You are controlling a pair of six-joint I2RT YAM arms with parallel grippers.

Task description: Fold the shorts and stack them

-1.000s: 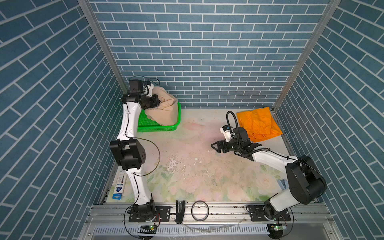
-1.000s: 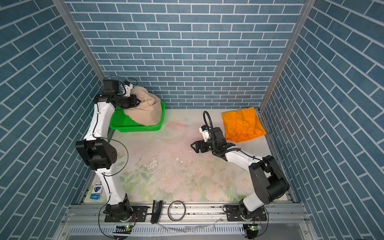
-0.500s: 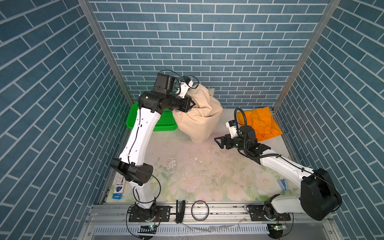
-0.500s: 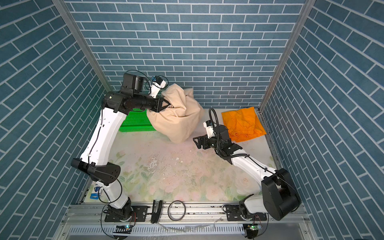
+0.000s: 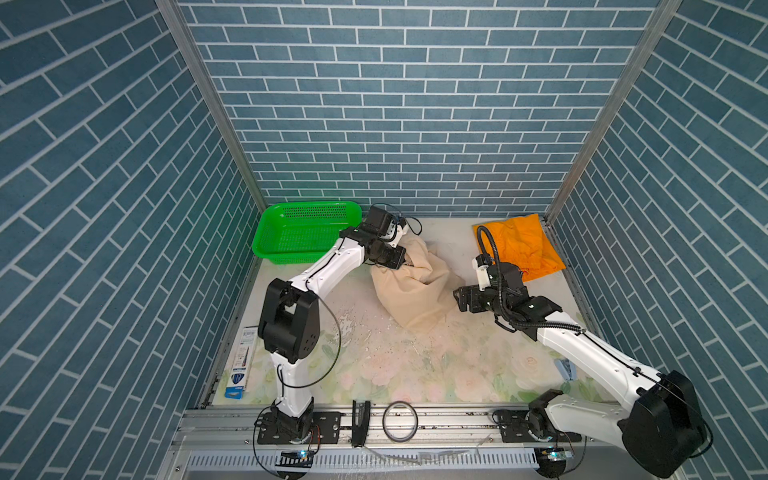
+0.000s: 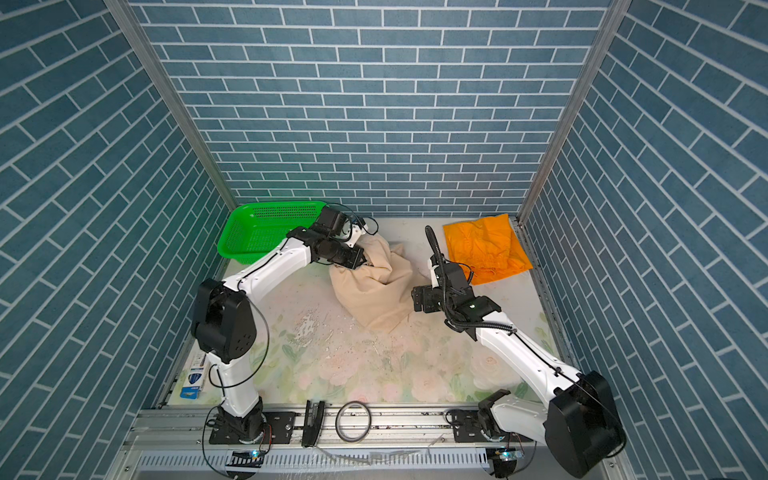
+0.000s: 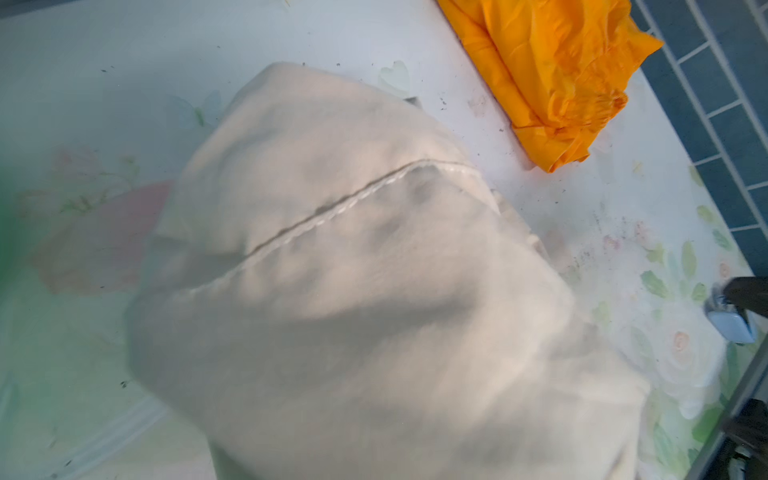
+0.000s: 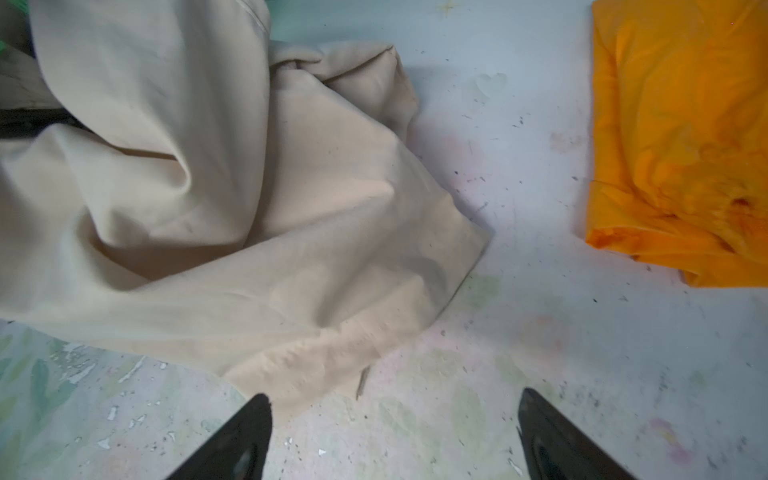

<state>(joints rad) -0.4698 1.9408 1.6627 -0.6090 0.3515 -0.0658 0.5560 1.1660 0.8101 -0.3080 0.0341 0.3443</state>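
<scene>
Beige shorts (image 5: pixel 409 286) heaped mid-table, left gripper (image 5: pixel 397 261) buried in their top, grip impossible to tell; right gripper (image 8: pixel 394 395) spread wide beside their edge; orange shorts (image 5: pixel 519 245) folded back right

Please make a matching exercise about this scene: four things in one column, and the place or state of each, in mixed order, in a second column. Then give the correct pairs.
Column one
1. beige shorts
2. orange shorts
3. green basket
4. right gripper

Column two
a. far right corner of the table
b. jaws open, well above the tabletop
c. far left corner
d. bunched up in a heap in the middle

Pairs: 1-d, 2-a, 3-c, 4-b
</scene>
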